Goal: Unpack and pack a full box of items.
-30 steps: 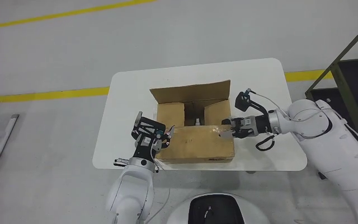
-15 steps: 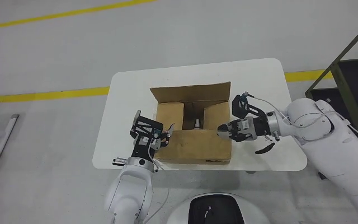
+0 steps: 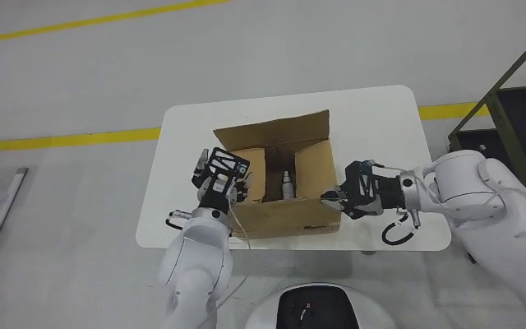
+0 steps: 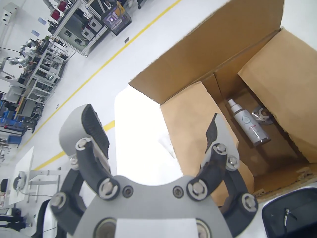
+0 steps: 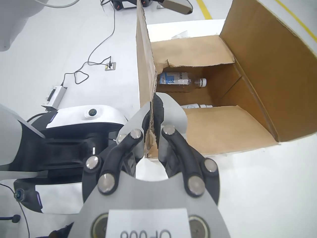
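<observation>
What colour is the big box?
The box is plain brown; the right wrist view shows it best.

Left gripper [image 4: 151, 120] fingers [image 4: 95, 130] spread near box [image 4: 210, 38]; bottle [image 4: 247, 125] inside.

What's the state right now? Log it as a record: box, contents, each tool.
box: cardboard box on white table, top flaps open
contents: spray bottle and clear plastic bottle, both lying down; small metal part beside the spray bottle
left tool: open, empty, at the box's side flap
right tool: shut on the front flap, which stands upright
</observation>
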Robot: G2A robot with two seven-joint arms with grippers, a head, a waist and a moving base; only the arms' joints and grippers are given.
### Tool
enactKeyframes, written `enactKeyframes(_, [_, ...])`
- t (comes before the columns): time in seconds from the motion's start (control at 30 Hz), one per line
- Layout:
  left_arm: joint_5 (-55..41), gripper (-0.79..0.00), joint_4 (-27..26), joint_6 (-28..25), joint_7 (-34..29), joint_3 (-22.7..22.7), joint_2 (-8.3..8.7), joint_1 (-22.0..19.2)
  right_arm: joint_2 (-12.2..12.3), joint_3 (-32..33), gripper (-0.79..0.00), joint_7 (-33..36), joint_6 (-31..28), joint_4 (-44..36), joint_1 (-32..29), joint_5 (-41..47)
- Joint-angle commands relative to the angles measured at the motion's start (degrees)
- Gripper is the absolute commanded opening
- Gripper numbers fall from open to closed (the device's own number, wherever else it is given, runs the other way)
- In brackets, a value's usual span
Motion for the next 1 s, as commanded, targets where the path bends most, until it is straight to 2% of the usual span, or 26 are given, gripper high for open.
enactKeyframes(0.0, [-0.31, 0.000, 0.20, -1.52, -1.67, 0.51, 0.00, -0.31, 0.18, 0.52, -0.785, -1.03, -0.14, -0.94, -0.83, -1.91])
enactKeyframes(0.13, [-0.81, 0.000, -0.51, -5.53, -4.21, 0.90, 0.15, -0.36, 0.42, 1.12, -0.785, -3.10, 0.12, -1.66, -1.94, -3.70])
enactKeyframes(0.2, [-1.27, 0.000, -1.22, -8.54, -5.09, 1.18, 0.30, -0.14, 0.53, 1.39, -0.720, -3.97, 0.59, -1.57, -2.19, -4.01])
enactKeyframes(0.27, [-1.52, 0.000, -1.72, -10.88, -5.77, 1.33, 0.45, 0.26, 0.61, 1.49, -0.705, -4.78, 0.85, -1.45, -2.32, -3.93])
enactKeyframes(0.37, [-0.44, 0.000, -2.24, -13.05, -6.06, 1.33, 0.71, 0.79, 0.75, 1.63, -0.603, -5.75, 1.31, -0.79, -2.35, -3.23])
enactKeyframes(0.4, [-0.53, 0.000, -2.23, -12.80, -5.86, 1.32, 0.73, 1.04, 0.78, 1.65, -0.542, -6.07, 1.52, -0.51, -2.37, -2.80])
enactKeyframes(0.43, [-0.44, 0.000, -2.29, -12.87, -5.77, 1.34, 0.77, 1.22, 0.83, 1.74, -0.520, -6.28, 1.74, -0.31, -2.30, -2.54])
enactKeyframes(0.47, [-0.32, 0.000, -2.55, -12.96, -5.64, 1.40, 0.81, 1.37, 0.86, 1.87, -0.443, -6.92, 2.10, 0.02, -2.37, -1.75])
enactKeyframes(0.53, [-0.21, 0.000, -3.09, -13.57, -5.34, 1.63, 0.90, 1.71, 0.96, 2.52, -0.376, -8.04, 2.61, 0.62, -2.38, -0.33])
enactKeyframes(0.6, [0.10, 0.000, -3.64, -14.34, -5.01, 1.67, 1.03, 2.07, 1.04, 3.55, -0.376, -10.57, 2.80, 1.51, -2.79, 2.68])
enactKeyframes(0.67, [0.11, 0.000, -4.33, -15.26, -4.24, 1.73, 1.17, 2.47, 1.16, 5.24, -0.416, -13.15, 3.68, 3.27, -3.28, 6.04])
enactKeyframes(0.73, [-0.18, 0.000, -4.86, -15.77, -3.65, 1.67, 1.28, 2.98, 1.28, 6.19, -0.600, -14.31, 4.43, 4.61, -3.77, 8.33])
enactKeyframes(0.77, [-0.21, 0.000, -5.00, -15.84, -3.58, 1.61, 1.32, 3.14, 1.33, 6.23, -0.631, -13.95, 5.75, 5.48, -3.92, 9.27])
enactKeyframes(0.8, [-0.12, 0.000, -5.12, -16.01, -3.44, 1.64, 1.37, 3.23, 1.36, 6.18, -0.754, -13.45, 6.33, 5.41, -3.60, 9.18])
enactKeyframes(0.83, [-0.21, 0.000, -5.19, -16.01, -3.21, 1.73, 1.39, 3.30, 1.36, 5.70, -0.785, -12.85, 6.72, 5.69, -3.47, 9.00])
enactKeyframes(0.9, [-0.10, 0.000, -5.15, -16.29, -3.09, 1.89, 1.47, 3.40, 1.22, 4.20, -0.785, -11.78, 8.40, 6.39, -2.84, 8.87])
enactKeyframes(0.97, [0.38, 0.000, -5.22, -16.48, -2.95, 2.00, 1.56, 3.41, 1.13, 2.44, -0.785, -9.57, 8.64, 5.99, -1.67, 5.12])
